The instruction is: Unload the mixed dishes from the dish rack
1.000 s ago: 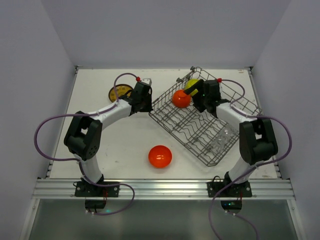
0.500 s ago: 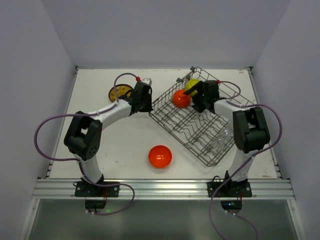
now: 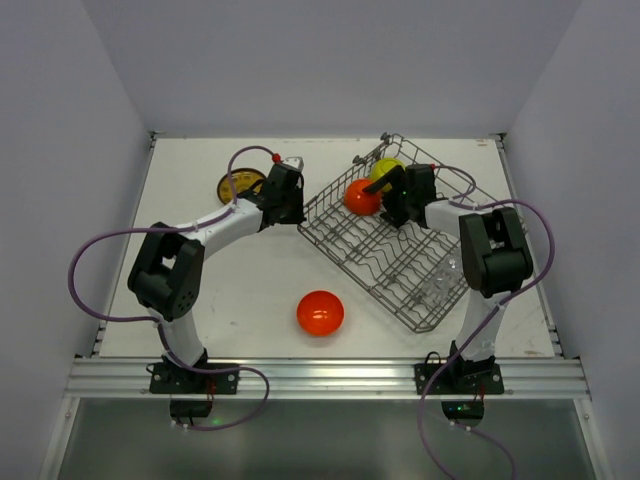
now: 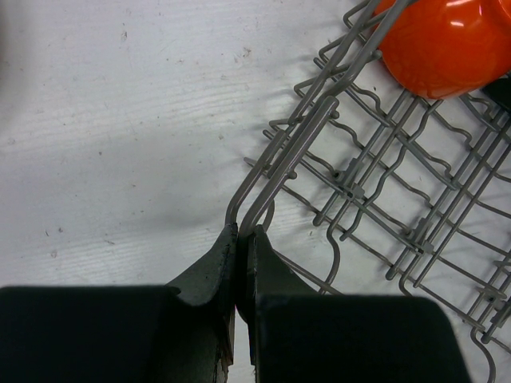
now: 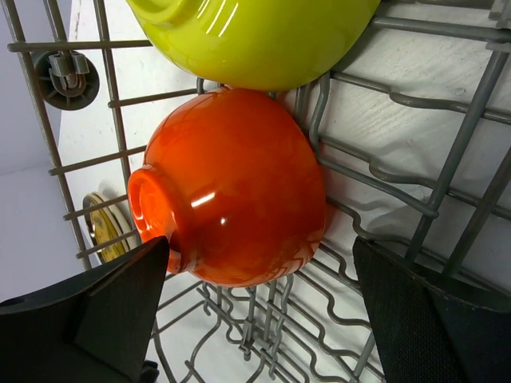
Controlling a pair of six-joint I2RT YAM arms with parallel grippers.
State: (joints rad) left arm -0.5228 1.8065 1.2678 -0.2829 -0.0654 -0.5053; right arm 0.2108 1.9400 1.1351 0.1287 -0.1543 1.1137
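Ideally, the orange bowl (image 5: pixel 231 191) — straddled by the spread right gripper (image 5: pixel 259 267) — should be pinched squarely while the dish rack (image 4: pixel 310 126) is held by the clenched left gripper (image 4: pixel 240 239).

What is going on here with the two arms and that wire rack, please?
The arms are unloading the grey wire dish rack. The left gripper, jaws shut, pinches the rack's corner wire. The right gripper has open jaws either side of a glossy orange bowl in the rack, beside a yellow-green bowl. Another orange bowl and a brown-and-yellow patterned plate sit on the table.
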